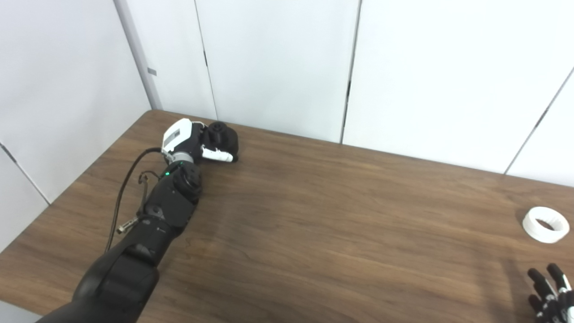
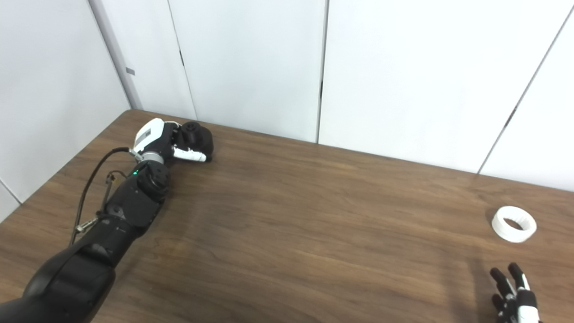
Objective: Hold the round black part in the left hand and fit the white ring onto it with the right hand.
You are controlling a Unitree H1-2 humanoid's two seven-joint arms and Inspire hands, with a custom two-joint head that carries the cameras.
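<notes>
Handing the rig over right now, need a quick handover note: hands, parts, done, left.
Left hand: at the far left of the table, fingers wrapped around the round black part. Whether it is lifted or resting on the wood cannot be told.
Right hand: near right corner, fingers apart, holding nothing.
White ring: lying flat on the table at the right side, just beyond the right hand, not touched.
Done: black part gripped by the left hand.
Left: right hand picks up the ring, both hands bring the parts together, ring goes onto the black part.
</notes>
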